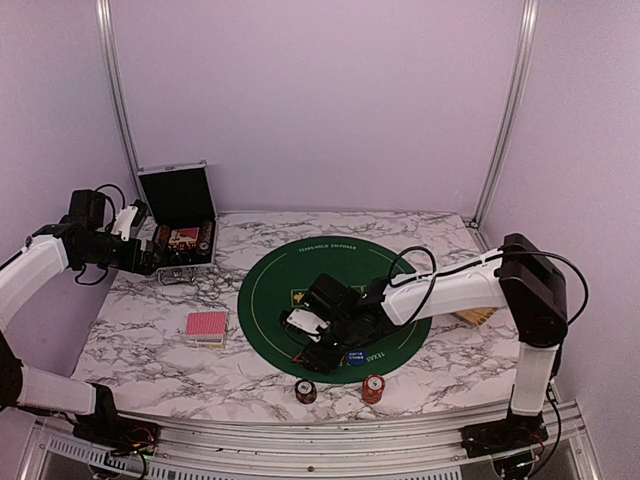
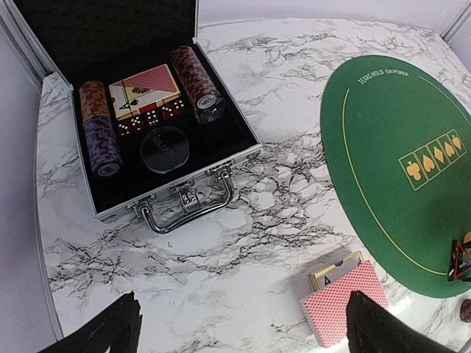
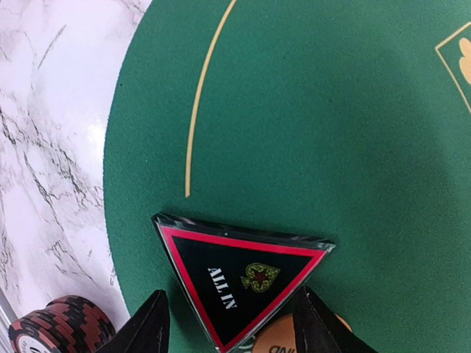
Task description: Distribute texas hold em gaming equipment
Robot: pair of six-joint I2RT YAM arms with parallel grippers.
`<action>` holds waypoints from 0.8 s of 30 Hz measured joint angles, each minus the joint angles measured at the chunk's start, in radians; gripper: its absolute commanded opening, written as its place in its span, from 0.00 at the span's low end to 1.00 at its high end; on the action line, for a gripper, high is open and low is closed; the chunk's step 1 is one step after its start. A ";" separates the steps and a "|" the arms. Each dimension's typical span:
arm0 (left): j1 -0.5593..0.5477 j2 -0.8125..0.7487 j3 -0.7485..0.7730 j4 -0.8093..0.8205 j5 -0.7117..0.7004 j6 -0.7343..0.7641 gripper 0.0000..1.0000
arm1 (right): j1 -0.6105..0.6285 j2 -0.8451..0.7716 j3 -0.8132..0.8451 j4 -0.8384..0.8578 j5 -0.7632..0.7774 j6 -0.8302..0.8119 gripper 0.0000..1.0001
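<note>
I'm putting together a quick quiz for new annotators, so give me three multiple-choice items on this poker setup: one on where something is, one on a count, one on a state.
1. Where is the black triangle?
A) in the case
B) on the bare table
C) at the green mat, between the fingers of the right gripper

2. How many chip stacks stand on the table outside the case?
A) none
B) two
C) five

3. How is the case?
A) open, lid up
B) shut
C) upside down

Answers: 1 C, the right wrist view shows the triangle over green with a finger on each side. 2 B, both stand by the table's near edge. 3 A, the chips inside the case are visible.
</note>
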 measured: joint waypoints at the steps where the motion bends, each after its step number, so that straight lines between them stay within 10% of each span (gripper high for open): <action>1: 0.000 0.000 0.000 0.000 0.001 0.000 0.99 | 0.003 -0.002 -0.011 0.002 0.003 0.001 0.56; 24: 0.000 -0.001 0.019 -0.008 0.004 -0.005 0.99 | 0.018 0.000 -0.030 0.047 0.108 0.035 0.24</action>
